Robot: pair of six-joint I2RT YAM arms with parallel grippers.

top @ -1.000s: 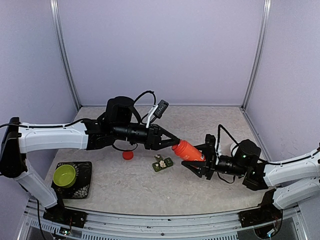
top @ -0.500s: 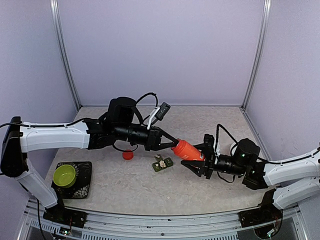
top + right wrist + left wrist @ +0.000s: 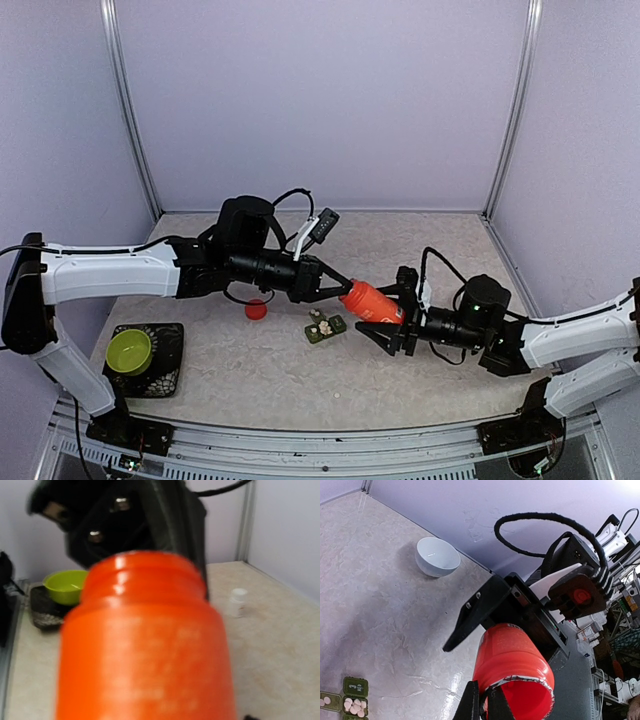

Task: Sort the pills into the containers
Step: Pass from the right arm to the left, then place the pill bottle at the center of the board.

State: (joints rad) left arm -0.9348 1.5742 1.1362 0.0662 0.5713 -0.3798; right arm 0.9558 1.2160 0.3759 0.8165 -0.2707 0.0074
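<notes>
Between the two claws a bottle (image 3: 366, 299) hangs in the air over the desk (image 3: 280, 375). It is orange and lies on its side. The left claw (image 3: 338, 287) is pinched tight on the thin rim of the bottle's open mouth. The right claw (image 3: 393, 313) is at the other end, with one finger on each side of the fat part. Its fingers stand wide apart, but I cannot tell if they press on the bottle or only sit beside it.

Just under the left claw, on the desk, lies the little green box (image 3: 326, 327). The pills (image 3: 354, 707) are in it, as small whitish bits. One cell has a heap and the next has a few.

To the left of that claw, a red cap (image 3: 256, 310) lies near the box but not touching it. At the front left, by the left arm's base, a lime bowl (image 3: 128, 350) sits on a black tray (image 3: 165, 375). Well past the right claw stands a white bowl (image 3: 437, 556), and off to its side a small white bottle (image 3: 237, 601) stands up
</notes>
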